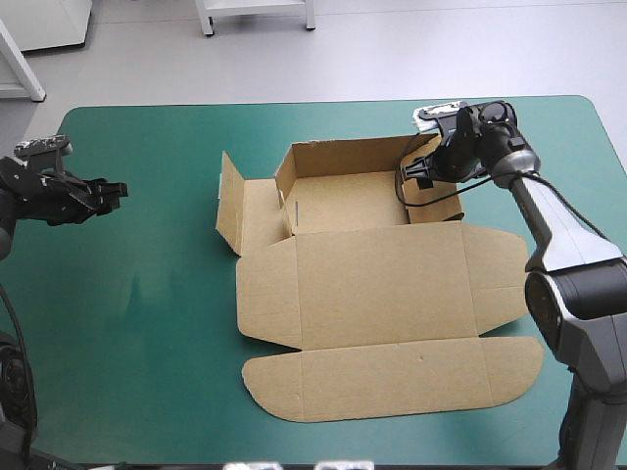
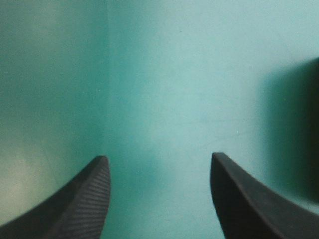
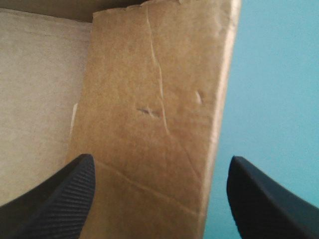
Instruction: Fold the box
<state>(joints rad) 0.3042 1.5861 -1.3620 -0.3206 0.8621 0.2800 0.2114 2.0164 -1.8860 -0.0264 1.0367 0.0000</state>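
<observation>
The brown box [image 1: 377, 284] lies mid-table, partly raised: its far wall stands, a side flap [image 1: 229, 201] stands at the left, and the lid panels lie flat toward the near edge. My right gripper [image 1: 418, 172] is open at the box's far right corner. In the right wrist view a brown side flap [image 3: 149, 99] stands between and ahead of the right gripper's [image 3: 160, 158] spread fingers, untouched. My left gripper [image 1: 114, 189] hovers open well left of the box. The left wrist view shows only cover ahead of the left gripper [image 2: 158, 157].
A wide strip of teal-green cover [image 1: 157, 294] lies between my left gripper and the box. The flat lid reaches close to the table's near edge. A narrower band of cover [image 1: 578, 196] runs right of the box.
</observation>
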